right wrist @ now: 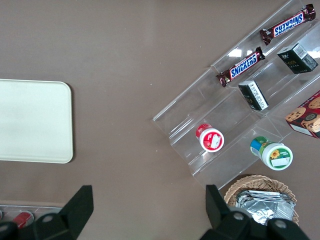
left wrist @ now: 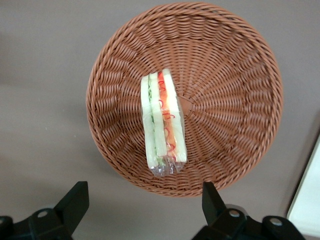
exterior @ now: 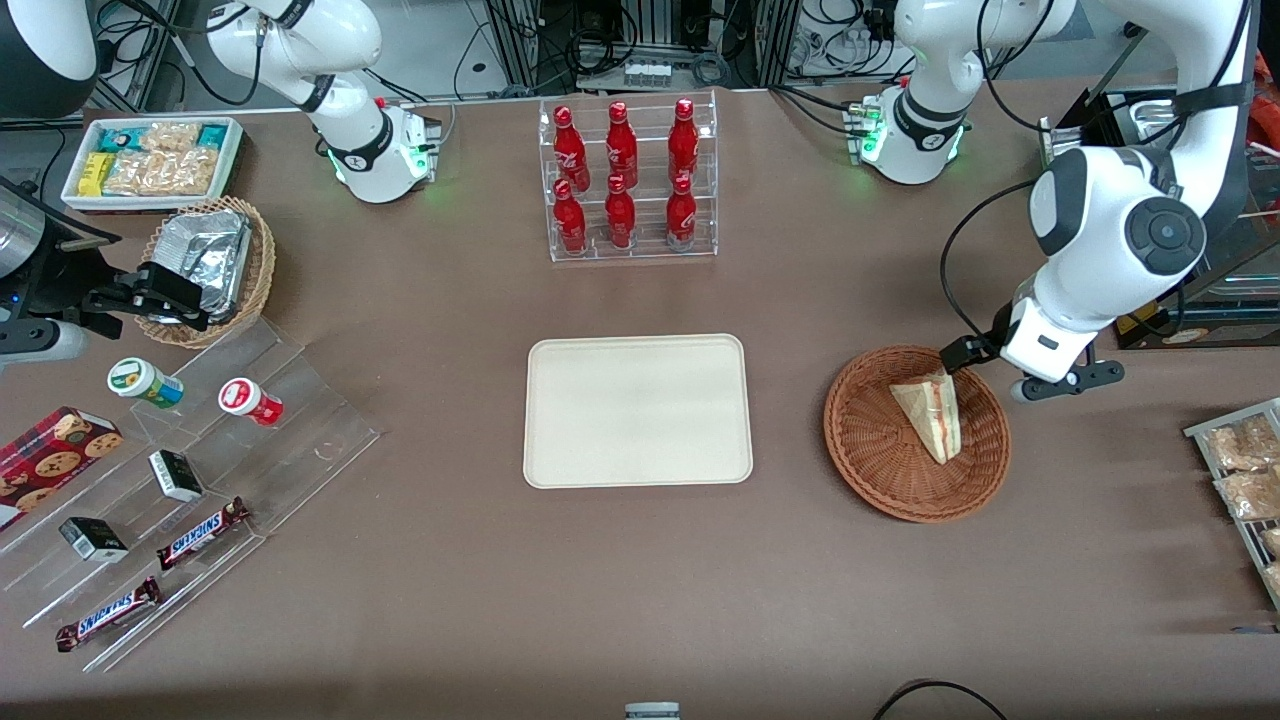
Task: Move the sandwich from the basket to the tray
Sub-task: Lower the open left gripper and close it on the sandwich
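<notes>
The sandwich (exterior: pixel 930 415) (left wrist: pixel 162 120), a plastic-wrapped wedge showing red and green filling, lies in the shallow reddish-brown basket (exterior: pixel 880 480) (left wrist: pixel 235 100). My gripper (exterior: pixel 1030 372) (left wrist: pixel 142 200) hovers over the basket's rim on the side farther from the front camera. It is open wide with nothing between its black fingers (left wrist: pixel 75 200), and the basket's rim and the table just outside it show between them. The cream tray (exterior: pixel 637 410) (left wrist: pixel 307 200) (right wrist: pixel 32 120) lies flat beside the basket, toward the parked arm's end, with nothing on it.
A clear rack of red bottles (exterior: pixel 625 180) stands farther from the front camera than the tray. A wire rack of snack packets (exterior: pixel 1245 470) sits at the working arm's end. A stepped acrylic shelf (exterior: pixel 200 450), a foil basket (exterior: pixel 210 265) and a white bin (exterior: pixel 150 160) are at the parked arm's end.
</notes>
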Robot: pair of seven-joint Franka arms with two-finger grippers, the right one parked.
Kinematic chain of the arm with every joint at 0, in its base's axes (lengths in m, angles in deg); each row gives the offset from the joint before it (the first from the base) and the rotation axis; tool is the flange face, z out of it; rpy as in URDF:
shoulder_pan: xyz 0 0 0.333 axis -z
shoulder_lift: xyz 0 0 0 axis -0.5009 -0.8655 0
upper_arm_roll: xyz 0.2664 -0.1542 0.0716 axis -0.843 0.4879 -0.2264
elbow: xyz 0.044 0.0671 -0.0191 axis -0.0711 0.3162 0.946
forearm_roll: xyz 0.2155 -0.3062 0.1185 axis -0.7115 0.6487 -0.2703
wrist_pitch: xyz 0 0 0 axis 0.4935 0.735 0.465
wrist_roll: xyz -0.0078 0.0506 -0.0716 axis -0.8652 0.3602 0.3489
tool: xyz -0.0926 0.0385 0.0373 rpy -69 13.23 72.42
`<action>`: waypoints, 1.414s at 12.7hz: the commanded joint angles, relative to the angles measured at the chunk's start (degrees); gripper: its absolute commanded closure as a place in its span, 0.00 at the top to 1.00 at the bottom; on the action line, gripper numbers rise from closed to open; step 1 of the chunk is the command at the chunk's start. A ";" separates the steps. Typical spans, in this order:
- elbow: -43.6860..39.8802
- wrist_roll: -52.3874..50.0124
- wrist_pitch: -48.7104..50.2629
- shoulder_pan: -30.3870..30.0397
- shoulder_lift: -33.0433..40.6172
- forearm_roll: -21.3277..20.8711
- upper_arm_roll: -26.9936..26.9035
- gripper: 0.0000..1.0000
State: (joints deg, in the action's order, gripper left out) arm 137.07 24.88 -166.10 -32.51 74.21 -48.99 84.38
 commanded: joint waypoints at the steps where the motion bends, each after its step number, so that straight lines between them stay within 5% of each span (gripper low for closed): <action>1: 0.19 -8.34 -4.25 0.25 -2.99 0.07 0.37 1.00; 5: 1.24 -16.01 -9.17 0.69 -5.56 -0.02 1.69 1.00; 18: 1.95 -14.61 -11.90 0.17 -11.00 -5.38 3.10 1.00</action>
State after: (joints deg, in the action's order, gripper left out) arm 138.50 10.45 -175.58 -32.02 64.62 -53.51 87.36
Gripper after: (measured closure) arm 0.000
